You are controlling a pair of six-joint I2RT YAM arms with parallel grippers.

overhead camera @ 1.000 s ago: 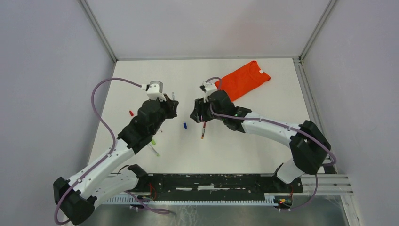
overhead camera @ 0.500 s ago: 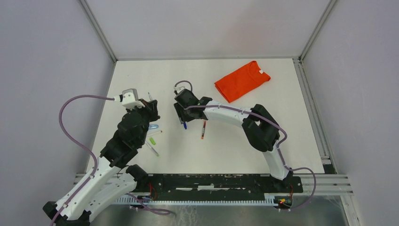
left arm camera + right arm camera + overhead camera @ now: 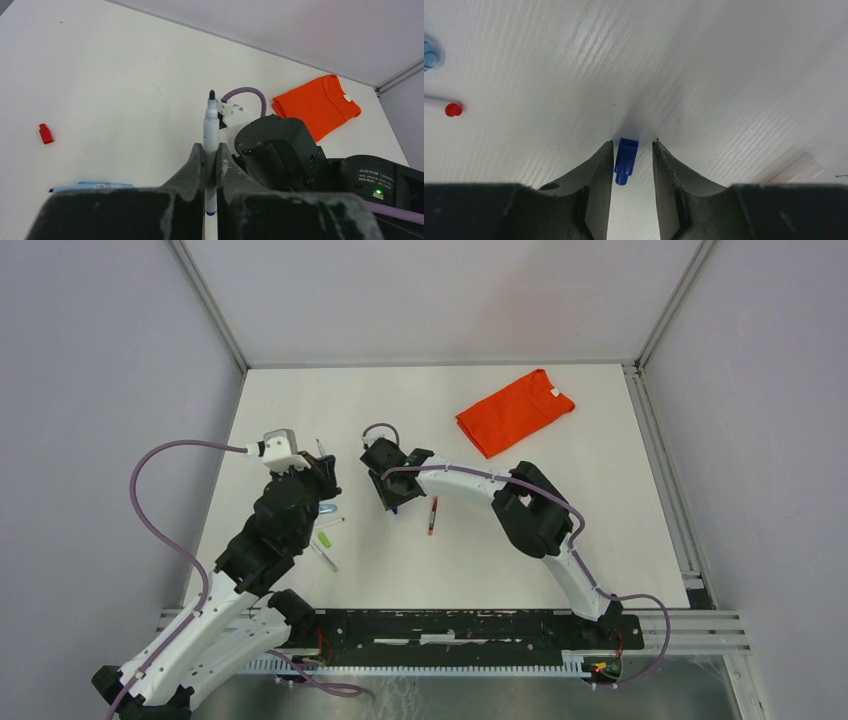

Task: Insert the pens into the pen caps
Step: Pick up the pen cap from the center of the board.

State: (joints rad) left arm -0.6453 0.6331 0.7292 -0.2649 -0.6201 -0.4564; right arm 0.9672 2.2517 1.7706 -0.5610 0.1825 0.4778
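white table (image 3: 560,530), grey walls (image 3: 100,390); left end effector (image 3: 210,151) grips pen (image 3: 210,120), right end effector (image 3: 632,143) gapes round cap (image 3: 626,159).

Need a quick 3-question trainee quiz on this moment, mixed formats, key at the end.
1. True or false: the left pincer is shut on the white-barrelled, blue-tipped marker pen.
2. Pick one. The small blue tubular plastic cap is: A) held in the left pincer; B) lying on the white table between the open fingers of the right pincer; C) already pushed onto the pen's tip.
3. Fill in: in the left wrist view, the small loose plastic cap lying on the table left of the held pen is coloured ___.

Key: 1 true; 2 B; 3 red.
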